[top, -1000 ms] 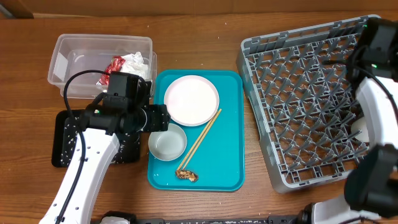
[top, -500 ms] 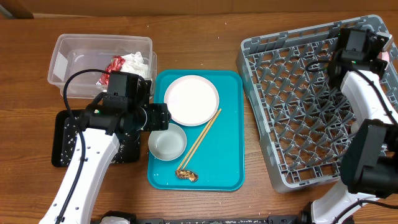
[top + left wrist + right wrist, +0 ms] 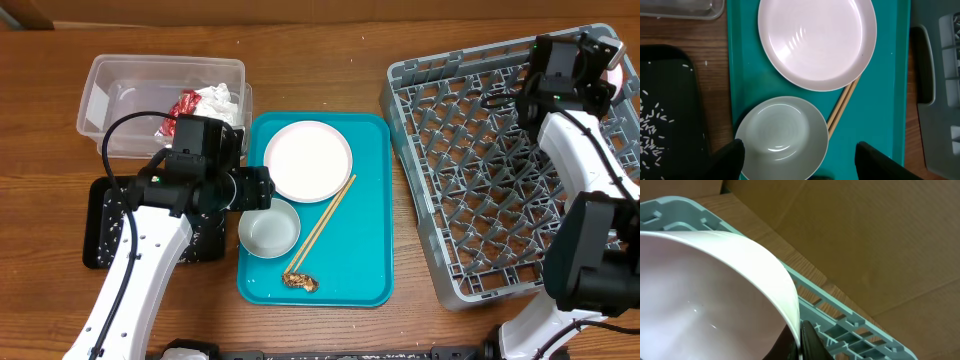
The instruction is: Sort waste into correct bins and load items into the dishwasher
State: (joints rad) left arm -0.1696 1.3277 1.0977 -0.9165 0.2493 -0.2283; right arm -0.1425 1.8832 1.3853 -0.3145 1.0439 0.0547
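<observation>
- right tool (image 3: 600, 58) is clamped on the rim of the pink-white bowl (image 3: 705, 295); both fingers show, pinching the wall
- that bowl hangs tilted over the far right corner of the rack (image 3: 480, 170), looks not yet seated between the pegs
- left tool (image 3: 797, 150) is partly open, hovering higher than the tray bowl's rim, no contact that I can see
- tray bowl sits upright on the teal tray (image 3: 880, 75), plate (image 3: 817, 42) just beyond it, chopsticks (image 3: 842, 105) just beside its rim
- both bowls look rigid, glossy and light, so probably slippery: pinch the rim, one finger inside and one outside, on the side away from the chopsticks
- plate is flat with a low lip, likely awkward from above; take it by the edge
- waste: napkin (image 3: 220, 100) and red wrapper (image 3: 183, 105) lie in the clear tub (image 3: 100, 70), rice (image 3: 652, 125) in the black tray (image 3: 670, 75), brown scrap (image 3: 300, 282) on the teal tray at the chopsticks' near end
</observation>
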